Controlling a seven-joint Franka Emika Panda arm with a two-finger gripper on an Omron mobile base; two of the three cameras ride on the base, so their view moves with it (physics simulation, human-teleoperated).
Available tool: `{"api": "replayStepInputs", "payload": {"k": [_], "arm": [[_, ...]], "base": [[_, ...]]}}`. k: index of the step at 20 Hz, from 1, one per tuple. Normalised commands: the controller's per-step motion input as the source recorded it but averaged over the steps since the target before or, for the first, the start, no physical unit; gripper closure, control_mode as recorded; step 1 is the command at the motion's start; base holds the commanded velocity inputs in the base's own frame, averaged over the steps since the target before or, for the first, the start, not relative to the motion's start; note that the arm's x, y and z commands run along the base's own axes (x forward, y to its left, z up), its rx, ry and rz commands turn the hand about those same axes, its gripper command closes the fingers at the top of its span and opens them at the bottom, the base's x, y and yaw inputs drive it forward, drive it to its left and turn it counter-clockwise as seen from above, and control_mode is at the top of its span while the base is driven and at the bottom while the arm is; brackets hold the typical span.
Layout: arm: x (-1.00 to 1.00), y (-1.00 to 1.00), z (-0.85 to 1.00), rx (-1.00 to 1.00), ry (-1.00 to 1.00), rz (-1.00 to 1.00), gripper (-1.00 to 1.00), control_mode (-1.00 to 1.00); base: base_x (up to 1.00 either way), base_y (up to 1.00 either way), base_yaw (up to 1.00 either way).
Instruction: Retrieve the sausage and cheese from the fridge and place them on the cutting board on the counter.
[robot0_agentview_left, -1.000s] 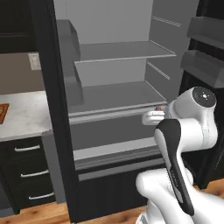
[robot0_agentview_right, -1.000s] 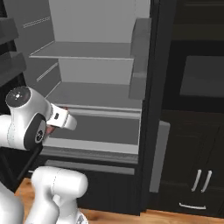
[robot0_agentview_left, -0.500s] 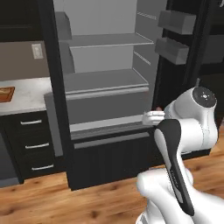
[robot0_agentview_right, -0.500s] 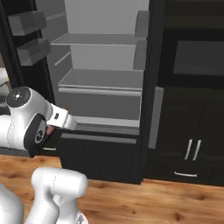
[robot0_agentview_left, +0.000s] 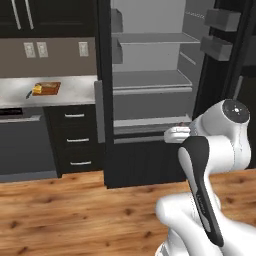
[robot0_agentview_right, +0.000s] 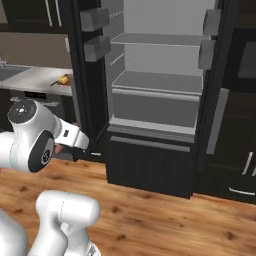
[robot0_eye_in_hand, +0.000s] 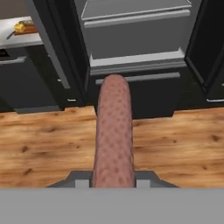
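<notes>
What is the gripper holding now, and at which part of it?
The gripper holds the sausage at its near end; the rest points out toward the fridge.

The sausage (robot0_eye_in_hand: 114, 131) sits between the gripper (robot0_eye_in_hand: 113, 180) fingers, which show on either side of it. On the worktop (robot0_agentview_left: 70, 90), the yellow cheese (robot0_agentview_left: 36, 90) on the board (robot0_agentview_left: 49, 88) is too small to make out.
</notes>
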Motion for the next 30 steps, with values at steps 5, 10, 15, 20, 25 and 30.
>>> {"api": "replayStepInputs", "payload": {"k": [5, 10, 15, 20, 25, 30], "arm": [[0.00, 0.00, 0.00, 0.00, 0.00, 0.00, 1.00, 1.00], [0.00, 0.00, 0.00, 0.00, 0.00, 0.00, 1.00, 1.00], [0.00, 0.00, 0.00, 0.00, 0.00, 0.00, 1.00, 1.00], [0.00, 0.00, 0.00, 0.00, 0.00, 0.00, 1.00, 1.00], [0.00, 0.00, 0.00, 0.00, 0.00, 0.00, 1.00, 1.00], [0.00, 0.00, 0.00, 0.00, 0.00, 0.00, 1.00, 1.00]], "base": [[-0.45, 0.72, 0.28], [-0.02, 0.91, 0.07], [0.04, 0.94, 0.00], [0.03, 0.94, 0.07], [0.17, 0.84, 0.16], [0.33, 0.49, 0.37]]}}
